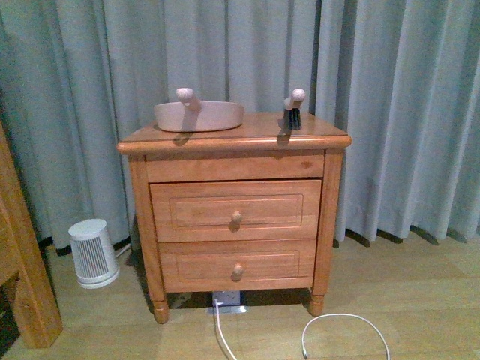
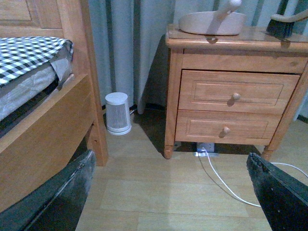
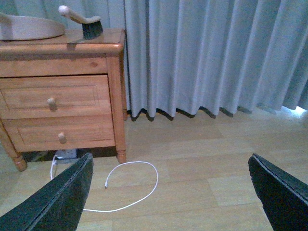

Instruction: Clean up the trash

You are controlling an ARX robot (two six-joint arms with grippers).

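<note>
Neither arm shows in the front view. Each wrist view looks out low over the wooden floor [image 3: 216, 168]. The left fingers [image 2: 57, 202] are spread wide apart and hold nothing, and the right fingers [image 3: 62, 197] are likewise wide open and empty. Both pairs hang well short of the nightstand [image 1: 236, 210].

A grey curtain [image 1: 390, 112] hangs behind the nightstand and runs on past it. The nightstand has two drawers, both closed. On its top surface [image 1: 262, 127] lies the pink dustpan [image 1: 199, 116], toward the left with its handle up. The brush [image 1: 292, 109] stands near the right back corner, bristles down, apart from the dustpan. A small white ribbed appliance [image 1: 94, 253] stands on the floor left of the nightstand. A white cable [image 1: 345, 330] loops over the floor in front, and a power strip [image 1: 227, 300] lies under the nightstand.

Only the left wrist view shows the wooden bed frame [image 2: 43, 130] with its checked sheet [image 2: 29, 53], beside the appliance. The front view catches only its edge. The right wrist view shows the long run of curtain to the nightstand's right.
</note>
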